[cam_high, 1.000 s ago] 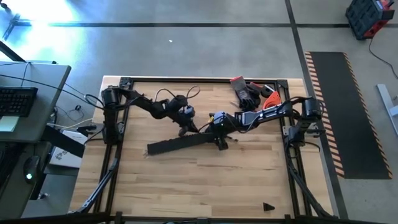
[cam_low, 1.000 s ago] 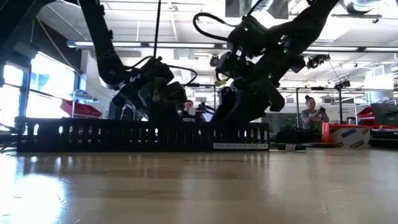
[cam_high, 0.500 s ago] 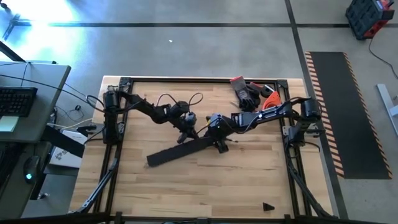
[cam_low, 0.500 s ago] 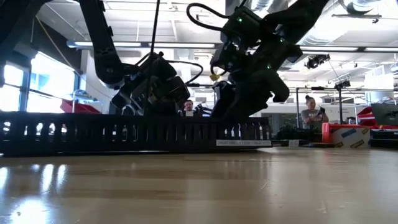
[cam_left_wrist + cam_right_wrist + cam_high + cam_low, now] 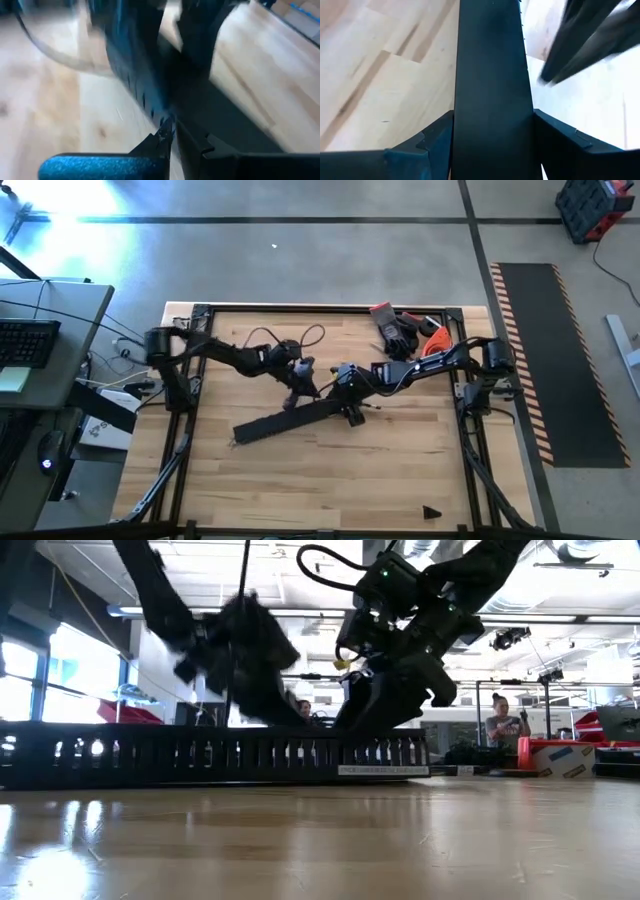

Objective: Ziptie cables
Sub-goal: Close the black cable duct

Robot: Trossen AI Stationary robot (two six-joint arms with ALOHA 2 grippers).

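A long black comb-toothed duct (image 5: 295, 420) lies slanting across the middle of the table. Its right end is between the fingers of my right gripper (image 5: 352, 408), which is shut on it. My left gripper (image 5: 298, 390) is shut and hangs just above the duct's far side, left of the right gripper; in the left wrist view its tips (image 5: 171, 134) meet over the toothed edge (image 5: 145, 100). That view and the left arm in the low view are blurred. The cables show in the high and low views. My right gripper pinches the duct's two long side walls (image 5: 462, 130) between its two fingers, near the duct's right end. The fingers (image 5: 432, 137) slant down from the far right and lie across the duct. The duct's base (image 5: 200, 780) rests on the table. My left gripper is next to the duct's toothed edge; I cannot tell whether it touches it.
Dark gloves and an orange tool (image 5: 405, 332) lie at the far right corner. A small black piece (image 5: 432, 512) sits near the front edge. The black frame rail (image 5: 320, 308) borders the table. Bare wood lies in front of the duct. A person (image 5: 505, 725) stands in the room behind.
The duct has swung about its held right end: its left end has slid toward the table's near edge. My left gripper has risen off the duct and rolled about its own axis, staying shut.
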